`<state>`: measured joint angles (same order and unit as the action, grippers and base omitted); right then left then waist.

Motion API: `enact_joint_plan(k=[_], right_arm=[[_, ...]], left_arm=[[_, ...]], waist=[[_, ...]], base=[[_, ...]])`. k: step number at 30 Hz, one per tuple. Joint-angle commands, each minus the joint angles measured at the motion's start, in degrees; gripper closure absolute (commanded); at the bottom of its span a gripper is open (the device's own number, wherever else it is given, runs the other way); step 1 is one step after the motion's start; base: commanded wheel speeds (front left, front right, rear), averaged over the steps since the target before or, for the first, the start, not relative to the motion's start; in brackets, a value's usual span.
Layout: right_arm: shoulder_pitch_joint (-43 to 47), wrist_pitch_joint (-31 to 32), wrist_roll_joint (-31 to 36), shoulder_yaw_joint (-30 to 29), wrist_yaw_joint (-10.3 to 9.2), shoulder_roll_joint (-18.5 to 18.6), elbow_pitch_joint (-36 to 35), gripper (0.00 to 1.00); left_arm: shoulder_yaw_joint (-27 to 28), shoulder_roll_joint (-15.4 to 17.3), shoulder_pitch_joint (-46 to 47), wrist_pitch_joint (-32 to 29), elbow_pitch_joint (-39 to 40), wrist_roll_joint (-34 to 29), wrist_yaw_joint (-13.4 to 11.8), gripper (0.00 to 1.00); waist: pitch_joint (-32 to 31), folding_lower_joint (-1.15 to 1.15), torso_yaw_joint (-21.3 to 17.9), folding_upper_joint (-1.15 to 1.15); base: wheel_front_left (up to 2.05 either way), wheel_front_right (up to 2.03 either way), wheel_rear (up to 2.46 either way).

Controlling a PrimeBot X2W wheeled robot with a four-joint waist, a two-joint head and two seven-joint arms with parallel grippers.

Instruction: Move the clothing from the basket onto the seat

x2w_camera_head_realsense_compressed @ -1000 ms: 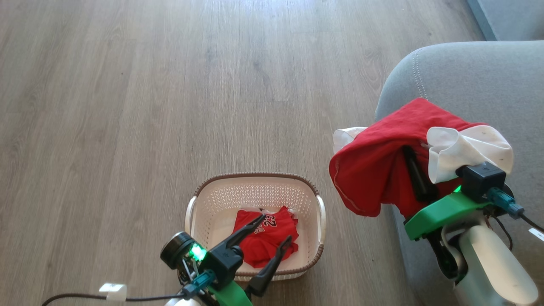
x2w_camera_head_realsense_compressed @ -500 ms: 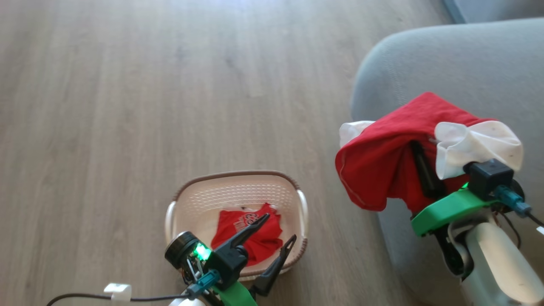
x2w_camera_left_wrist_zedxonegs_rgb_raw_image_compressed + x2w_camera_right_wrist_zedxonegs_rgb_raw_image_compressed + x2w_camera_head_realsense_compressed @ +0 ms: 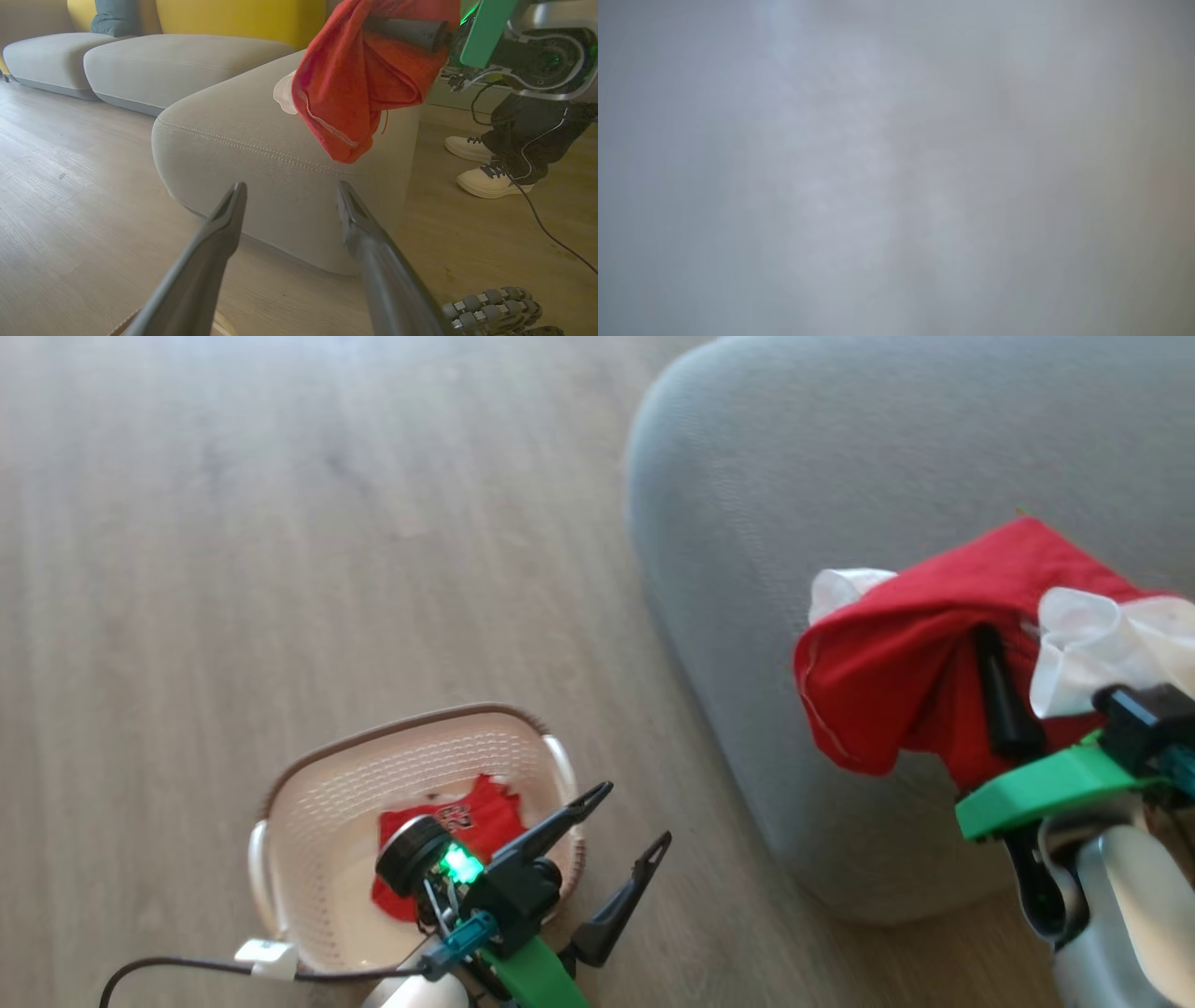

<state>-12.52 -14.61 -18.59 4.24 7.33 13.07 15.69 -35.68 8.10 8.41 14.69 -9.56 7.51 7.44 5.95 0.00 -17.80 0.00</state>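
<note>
left gripper: fingers spread wide, nothing between them, hanging over the floor just off the basket's right end

right gripper: pinched tight on the red-and-white garment, one dark finger poking out of the folds

held garment: bunched over the finger, lying sideways across the head view, loose hem drooping down. It's up over the seat; can't tell if it touches

jersey: crumpled on the basket floor, number patch toward the far wall, long axis honestly unreadable

basket: handle-to-handle line runs lower left to upper right

count: two garments, one basket, three seat sections, two pale shoes behind

right wrist view: just grey blur
</note>
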Motion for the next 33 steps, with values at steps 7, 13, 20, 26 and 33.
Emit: enact_joint_plan(k=[7,13,20,26,33], right_arm=[[1.83,-0.39,1.45,-1.89,0.16,-1.21,-2.78,1.0],[3.51,-0.39,2.29,-4.28,0.16,-2.39,-3.18,1.0],[3.92,-0.39,2.71,-4.8,0.16,-2.76,-3.49,1.0],[3.95,-0.39,2.81,-5.79,0.16,-2.99,-3.91,1.0],[2.6,-0.39,2.65,-7.6,0.16,-2.51,-5.13,1.0]], left_arm=[[-1.06,1.81,2.37,0.3,3.45,0.36,0.04,0.0],[-2.25,2.05,2.63,0.3,3.53,0.14,0.04,0.0],[-2.38,2.04,2.5,0.3,4.09,0.37,0.04,0.0],[-2.45,1.97,3.43,0.3,3.97,0.56,0.04,0.0],[-3.13,2.57,4.48,0.3,4.34,0.12,0.04,0.0]], waist=[[1.23,0.0,-6.75,0.0],[1.31,0.0,-8.16,0.0],[1.38,0.0,-8.48,0.0],[2.37,0.0,-7.3,0.0],[4.72,0.0,-6.36,0.0]], base=[[0.0,0.0,0.0],[0.0,0.0,0.0],[0.0,0.0,0.0],[0.0,0.0,0.0],[0.0,0.0,0.0]])
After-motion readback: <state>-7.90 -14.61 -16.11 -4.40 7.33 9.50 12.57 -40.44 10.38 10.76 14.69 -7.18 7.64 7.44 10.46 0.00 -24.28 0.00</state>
